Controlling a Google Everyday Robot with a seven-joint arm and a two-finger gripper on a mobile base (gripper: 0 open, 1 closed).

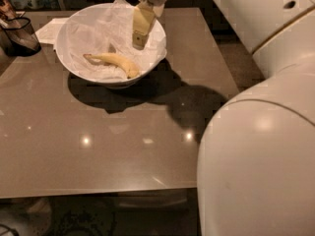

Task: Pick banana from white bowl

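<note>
The banana (115, 61) is pale yellow and curved. It lies on crinkled white paper inside the white bowl (61, 53), its thin stem end pointing left and its blunt end to the right. The bowl stands at the back of the brown table (98, 132). My gripper (140, 39) hangs down from the top of the camera view over the bowl's right half. It is above and to the right of the banana, and apart from it.
A dark transparent container (19, 33) stands at the table's far left, with a white paper napkin (50, 29) beside the bowl. My large white arm (256, 151) fills the right side. The table's front edge runs along the bottom.
</note>
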